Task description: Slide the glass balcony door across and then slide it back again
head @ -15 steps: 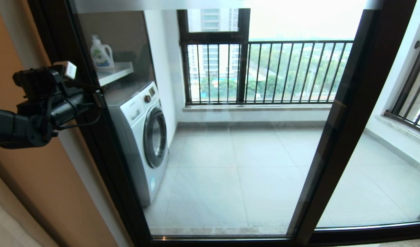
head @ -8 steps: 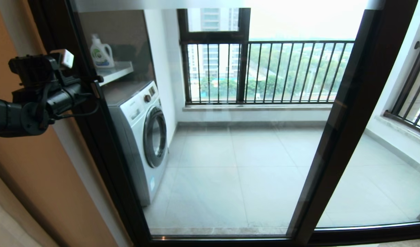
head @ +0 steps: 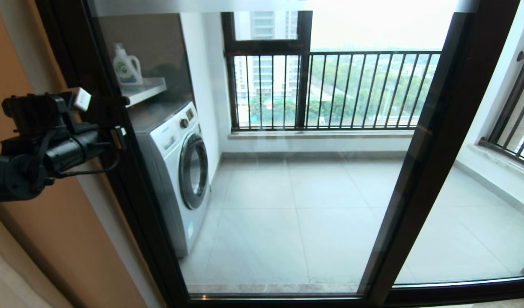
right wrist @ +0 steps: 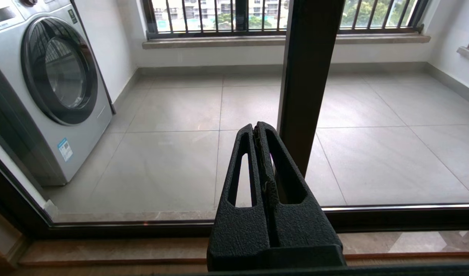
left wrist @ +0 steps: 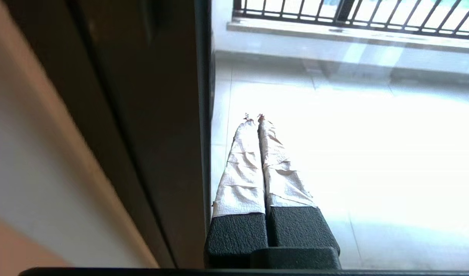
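The glass balcony door (head: pixel 287 192) fills the head view, its dark left upright (head: pixel 133 192) against the wall side. A small dark lever handle (head: pixel 114 101) sticks out from that upright. My left gripper (head: pixel 118 137) is shut and empty, just below the handle at the upright's edge. In the left wrist view its white-taped fingers (left wrist: pixel 242 165) are pressed together, the gripper (left wrist: pixel 253 117) pointing along the glass beside the dark upright (left wrist: pixel 161 115). My right gripper (right wrist: pixel 257 128) is shut and empty, low before the door's bottom rail (right wrist: pixel 391 214); it is out of the head view.
Behind the glass stand a washing machine (head: pixel 180 171), a shelf with a detergent bottle (head: pixel 127 66), and a barred window (head: pixel 339 90). A second dark upright (head: pixel 420 171) and a handleless glass panel (head: pixel 480 214) are to the right. An orange wall (head: pixel 52 222) is on the left.
My left arm rose along the upright, then dropped again and drew slightly left; its gripper now sits below the handle. The door has not shifted.
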Robot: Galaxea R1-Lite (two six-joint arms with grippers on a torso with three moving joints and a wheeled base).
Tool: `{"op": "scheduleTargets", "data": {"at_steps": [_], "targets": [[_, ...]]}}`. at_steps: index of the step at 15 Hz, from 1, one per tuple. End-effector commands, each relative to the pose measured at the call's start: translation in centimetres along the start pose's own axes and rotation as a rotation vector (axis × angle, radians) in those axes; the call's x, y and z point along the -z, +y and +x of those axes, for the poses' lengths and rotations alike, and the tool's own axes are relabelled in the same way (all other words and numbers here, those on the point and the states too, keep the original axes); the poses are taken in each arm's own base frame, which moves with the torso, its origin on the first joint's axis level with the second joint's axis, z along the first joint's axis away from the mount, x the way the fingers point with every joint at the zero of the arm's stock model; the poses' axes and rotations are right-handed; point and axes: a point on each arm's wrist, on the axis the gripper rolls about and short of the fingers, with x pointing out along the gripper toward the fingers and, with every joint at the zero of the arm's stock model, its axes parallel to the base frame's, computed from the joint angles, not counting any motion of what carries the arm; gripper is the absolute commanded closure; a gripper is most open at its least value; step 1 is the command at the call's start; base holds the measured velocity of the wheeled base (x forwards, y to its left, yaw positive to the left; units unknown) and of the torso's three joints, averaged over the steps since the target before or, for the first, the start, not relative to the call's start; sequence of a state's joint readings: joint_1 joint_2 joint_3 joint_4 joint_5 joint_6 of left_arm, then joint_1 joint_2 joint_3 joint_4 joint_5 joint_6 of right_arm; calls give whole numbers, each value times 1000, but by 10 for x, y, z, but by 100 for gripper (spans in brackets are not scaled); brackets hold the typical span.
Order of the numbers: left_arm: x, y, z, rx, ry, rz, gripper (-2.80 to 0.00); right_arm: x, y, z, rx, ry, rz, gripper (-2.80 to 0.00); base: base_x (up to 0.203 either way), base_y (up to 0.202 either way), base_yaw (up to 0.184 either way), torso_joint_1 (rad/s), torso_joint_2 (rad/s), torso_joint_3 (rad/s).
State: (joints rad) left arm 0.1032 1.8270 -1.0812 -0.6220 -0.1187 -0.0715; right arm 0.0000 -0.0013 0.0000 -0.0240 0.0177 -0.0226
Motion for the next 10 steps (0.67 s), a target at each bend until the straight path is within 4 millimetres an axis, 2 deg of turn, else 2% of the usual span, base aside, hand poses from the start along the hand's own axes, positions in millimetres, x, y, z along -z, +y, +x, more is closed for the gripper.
{"op": "scheduleTargets", "data": {"at_steps": [1, 3, 5, 7, 10], "targets": [[-4, 2, -18, -8, -62, 3, 0, 3, 0, 1, -1, 10, 0, 0, 0, 0, 0, 0, 0, 0], [-7, 2, -26, -15, -117, 6, 0, 3, 0, 1, -1, 10, 0, 0, 0, 0, 0, 0, 0, 0], [-13, 1, -53, -16, -138, 6, 0, 3, 0, 1, -1, 10, 0, 0, 0, 0, 0, 0, 0, 0], [-15, -3, -93, -1, -162, 1, 0, 3, 0, 1, -2, 10, 0, 0, 0, 0, 0, 0, 0, 0], [-25, -8, -168, 87, -243, -27, 0, 3, 0, 1, -1, 10, 0, 0, 0, 0, 0, 0, 0, 0]]}}
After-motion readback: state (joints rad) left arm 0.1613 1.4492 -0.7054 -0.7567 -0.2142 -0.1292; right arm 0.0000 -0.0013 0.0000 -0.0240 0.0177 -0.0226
